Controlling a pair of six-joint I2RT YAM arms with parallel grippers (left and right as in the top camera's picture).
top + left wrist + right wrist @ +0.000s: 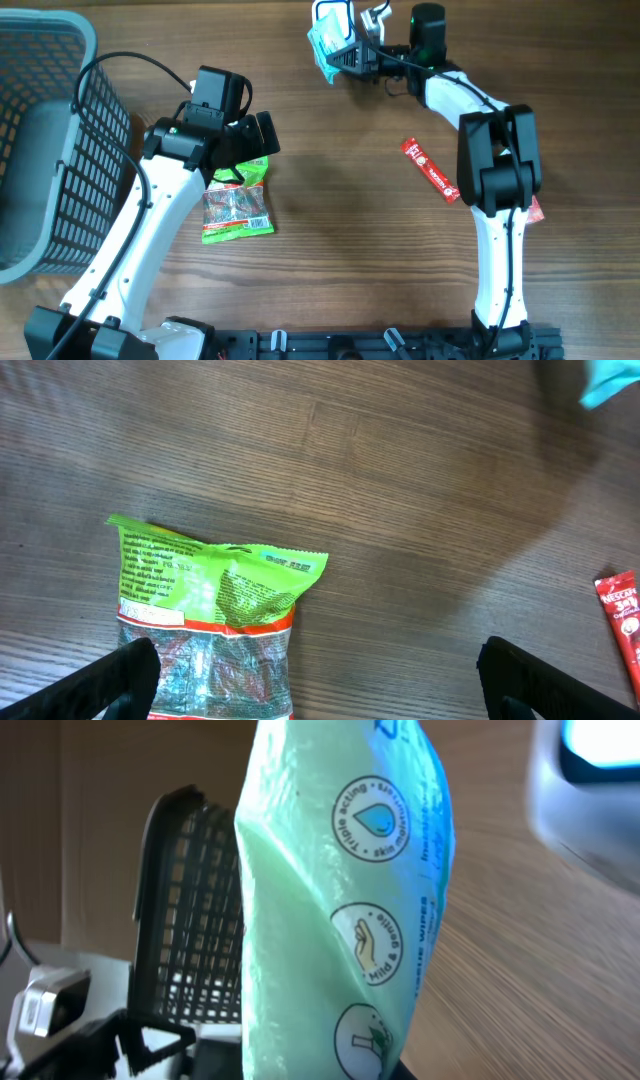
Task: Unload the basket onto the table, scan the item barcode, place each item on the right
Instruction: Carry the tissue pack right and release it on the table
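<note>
In the right wrist view the pale green pack of wet wipes [350, 920] is cut off at top and bottom, and a white and blue object [590, 770] at upper right is blurred. The grey plastic mesh basket [100, 130] is cropped by the overhead view's left edge. In the left wrist view the green snack bag [215, 600] is cut off below and the red stick sachet [625, 615] at the right.

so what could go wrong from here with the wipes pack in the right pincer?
1. The wipes pack is soft and twisted in the right pincer; no barcode shows in the wrist view, so a scan might miss.
2. The open left pincer hangs over the green snack bag; lowering it carelessly might snag the bag.
</note>
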